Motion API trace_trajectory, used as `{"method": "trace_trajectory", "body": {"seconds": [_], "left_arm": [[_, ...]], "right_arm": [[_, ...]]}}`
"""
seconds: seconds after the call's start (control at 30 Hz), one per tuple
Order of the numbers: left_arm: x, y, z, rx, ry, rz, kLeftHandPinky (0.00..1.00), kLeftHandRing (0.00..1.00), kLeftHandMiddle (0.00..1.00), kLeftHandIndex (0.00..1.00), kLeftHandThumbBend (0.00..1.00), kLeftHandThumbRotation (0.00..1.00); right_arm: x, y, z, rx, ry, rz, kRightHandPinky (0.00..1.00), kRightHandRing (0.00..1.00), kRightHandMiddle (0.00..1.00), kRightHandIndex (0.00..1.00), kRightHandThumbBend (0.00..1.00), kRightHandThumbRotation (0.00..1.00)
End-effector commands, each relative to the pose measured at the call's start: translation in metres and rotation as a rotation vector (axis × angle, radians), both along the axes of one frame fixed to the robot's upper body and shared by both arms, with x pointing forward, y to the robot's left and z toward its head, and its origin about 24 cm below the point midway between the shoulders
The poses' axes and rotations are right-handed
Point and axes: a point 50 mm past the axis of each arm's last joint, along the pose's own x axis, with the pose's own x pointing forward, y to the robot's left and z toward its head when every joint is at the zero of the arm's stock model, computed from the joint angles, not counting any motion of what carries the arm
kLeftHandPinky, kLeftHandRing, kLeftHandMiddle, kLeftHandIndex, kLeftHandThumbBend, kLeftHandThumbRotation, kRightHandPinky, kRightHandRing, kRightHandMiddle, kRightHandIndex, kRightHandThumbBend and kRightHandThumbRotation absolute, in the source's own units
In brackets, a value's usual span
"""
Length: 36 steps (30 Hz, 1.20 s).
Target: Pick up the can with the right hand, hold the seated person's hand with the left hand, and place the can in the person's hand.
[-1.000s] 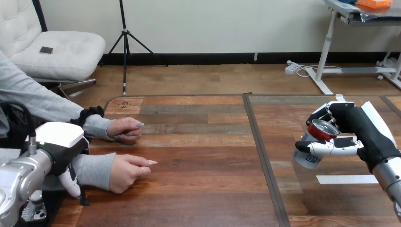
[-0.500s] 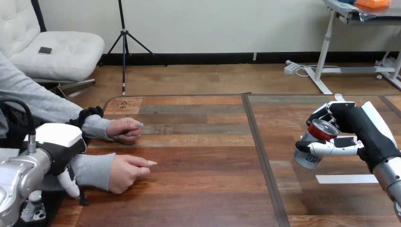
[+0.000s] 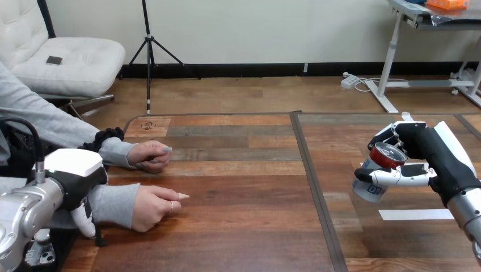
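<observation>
At three o'clock, the right hand [image 3: 421, 144] is curling its fingers round the can [image 3: 368, 190] — probably light, stiff, slick — gripping mid-wall, sparing the thin rim.

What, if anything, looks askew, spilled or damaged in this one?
Only the can: it leans tilted in the right hand, whose fingers curl round it. Nothing spilled or damaged shows on the table.

can [image 3: 367, 190]: red top, tilted, in right hand [image 3: 424, 148] fingers, tbl [image 3: 238, 232] right | person's near hand [image 3: 154, 207]: loose fist, on tbl left
</observation>
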Motion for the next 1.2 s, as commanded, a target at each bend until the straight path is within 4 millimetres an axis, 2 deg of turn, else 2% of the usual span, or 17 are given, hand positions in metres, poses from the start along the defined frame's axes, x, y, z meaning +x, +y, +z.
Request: {"method": "trace_trajectory", "body": {"seconds": [0.0,0.33,1.17], "left_arm": [[-0.003,0.005,0.005,-0.017,-0.009,-0.003,0.20,0.30,0.42,0.49,0.78,0.00],[-0.004,0.005,0.009,-0.050,-0.015,-0.009,0.25,0.35,0.46,0.51,0.72,0.00],[-0.007,0.006,0.016,-0.169,-0.088,0.007,0.30,0.39,0.47,0.49,0.69,0.00]], "right_arm": [[0.016,-0.001,0.032,0.018,-0.136,-0.010,0.27,0.31,0.39,0.44,0.77,0.00],[0.016,0.000,0.032,0.003,-0.140,-0.005,0.23,0.27,0.37,0.43,0.78,0.00],[0.015,0.000,0.031,0.013,-0.132,-0.010,0.21,0.26,0.36,0.43,0.77,0.00]]}}
